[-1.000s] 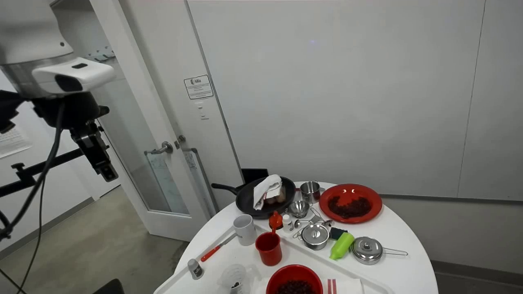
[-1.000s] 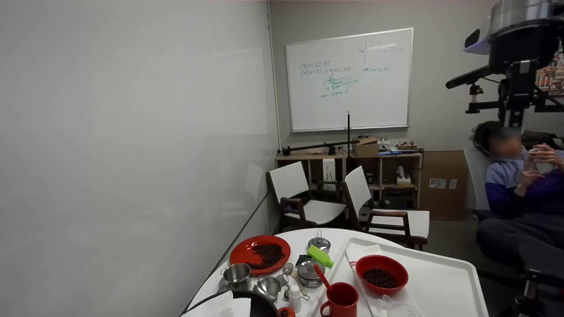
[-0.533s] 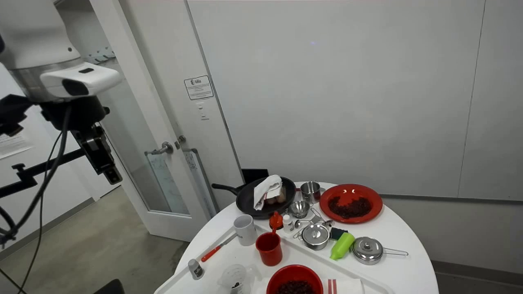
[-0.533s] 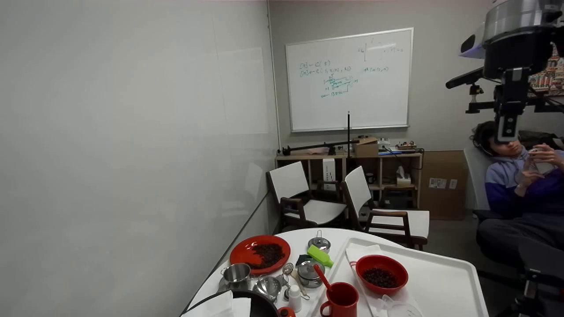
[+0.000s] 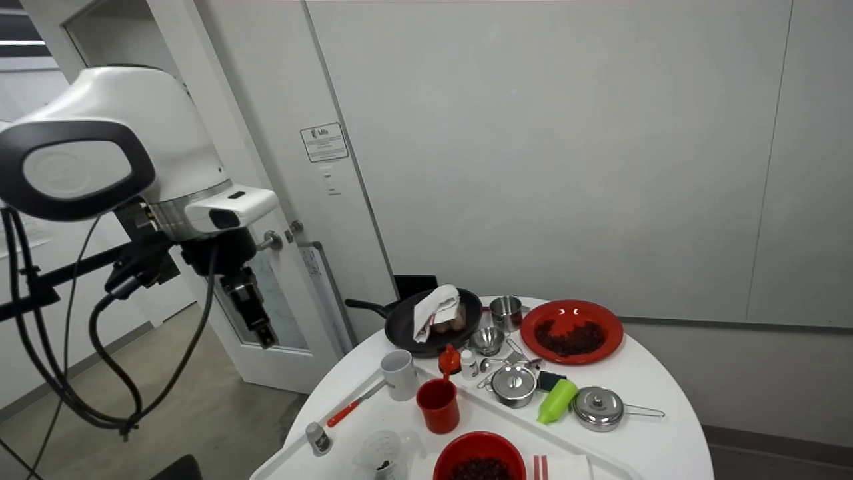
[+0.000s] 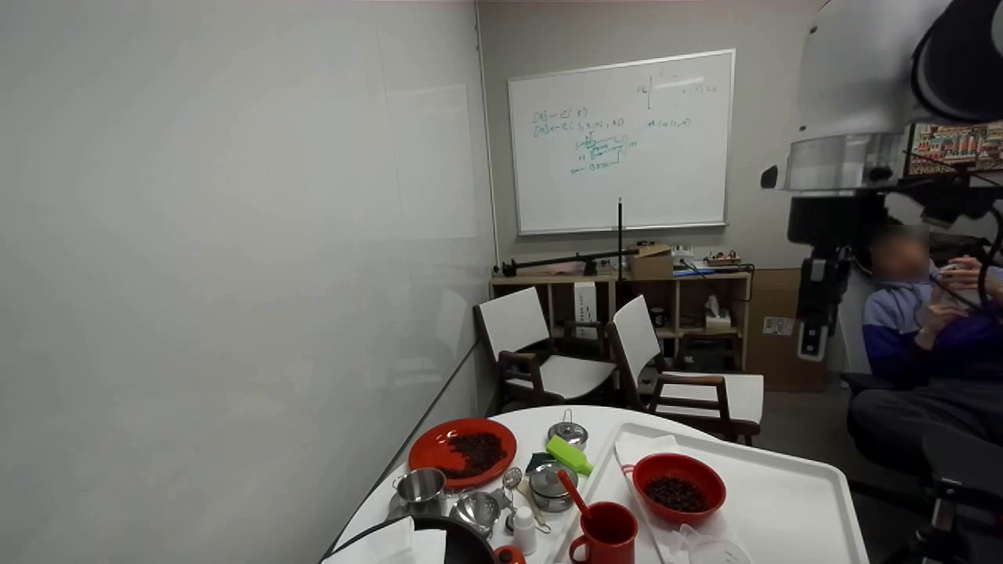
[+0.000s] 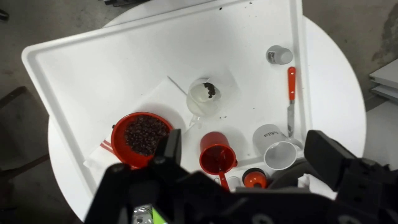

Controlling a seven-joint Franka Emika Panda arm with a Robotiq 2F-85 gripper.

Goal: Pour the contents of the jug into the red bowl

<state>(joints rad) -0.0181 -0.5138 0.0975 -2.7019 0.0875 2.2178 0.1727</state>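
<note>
1. My arm (image 5: 180, 140) enters at the left of an exterior view, its smooth white shell angling down to the wrist.
2. My pincer (image 7: 245, 141) points downward there, canted slightly right; its jaws stand wide apart, holding nothing.
3. Jug (image 7: 199, 109): clear, rounded, at the centre of the wrist view, inside the rim of the tray (image 7: 77, 74); a few dark beans (image 7: 210, 90) lie at its bottom.
4. Bowl (image 7: 120, 147): red, round, lower left of that view, partly hidden behind my pincer; I note a dense, grainy bed of beans within.
5. Cloth (image 7: 164, 102): white, red-striped, under the bowl.
6. Tray: white, flat, raised edge, dark specks.
7. Red mug (image 7: 214, 140): cylindrical, lower centre, a red utensil (image 7: 223, 180) standing in it.
8. Knife (image 7: 291, 84): red-orange handle, metal blade, right side.
</note>
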